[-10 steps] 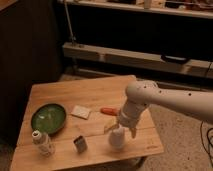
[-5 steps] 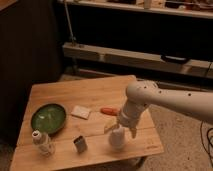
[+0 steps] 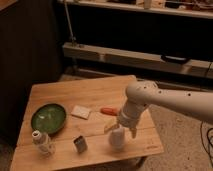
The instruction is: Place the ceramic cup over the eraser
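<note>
Gripper (image 3: 119, 129) atop ceramic cup (image 3: 116, 141), near right of table (image 3: 100, 90). Spread or clamped: spread. Dark block (image 3: 80, 144) to left.

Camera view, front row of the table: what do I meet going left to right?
white bottle → dark grey block → ceramic cup, with the gripper right at its top.

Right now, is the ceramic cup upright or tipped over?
Upright, it seems: the ceramic cup stands on end on the table, with the gripper directly above, at its top.
</note>
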{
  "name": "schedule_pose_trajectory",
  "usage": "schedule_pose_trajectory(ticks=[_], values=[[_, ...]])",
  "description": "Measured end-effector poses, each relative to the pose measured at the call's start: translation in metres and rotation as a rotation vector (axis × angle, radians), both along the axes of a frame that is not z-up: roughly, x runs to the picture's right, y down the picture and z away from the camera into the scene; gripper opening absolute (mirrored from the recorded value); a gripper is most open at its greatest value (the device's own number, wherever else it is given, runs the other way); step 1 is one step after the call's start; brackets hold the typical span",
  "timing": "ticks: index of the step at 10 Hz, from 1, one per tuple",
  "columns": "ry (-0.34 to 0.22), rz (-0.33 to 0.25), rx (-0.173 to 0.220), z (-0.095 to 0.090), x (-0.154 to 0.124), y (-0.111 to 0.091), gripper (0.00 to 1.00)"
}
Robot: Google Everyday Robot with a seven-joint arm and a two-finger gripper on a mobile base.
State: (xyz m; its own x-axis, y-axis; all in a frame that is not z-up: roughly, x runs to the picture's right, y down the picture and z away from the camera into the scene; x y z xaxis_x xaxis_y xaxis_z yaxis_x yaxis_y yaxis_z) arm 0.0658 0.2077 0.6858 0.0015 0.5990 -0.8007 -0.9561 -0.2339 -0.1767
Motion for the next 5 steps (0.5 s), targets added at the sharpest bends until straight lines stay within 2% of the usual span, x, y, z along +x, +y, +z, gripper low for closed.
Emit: schedule_pose_trajectory(ticks=[5], values=[[0.013, -0.025, 0.010, 0.0102, -0.0084, -0.0044, 0.80]])
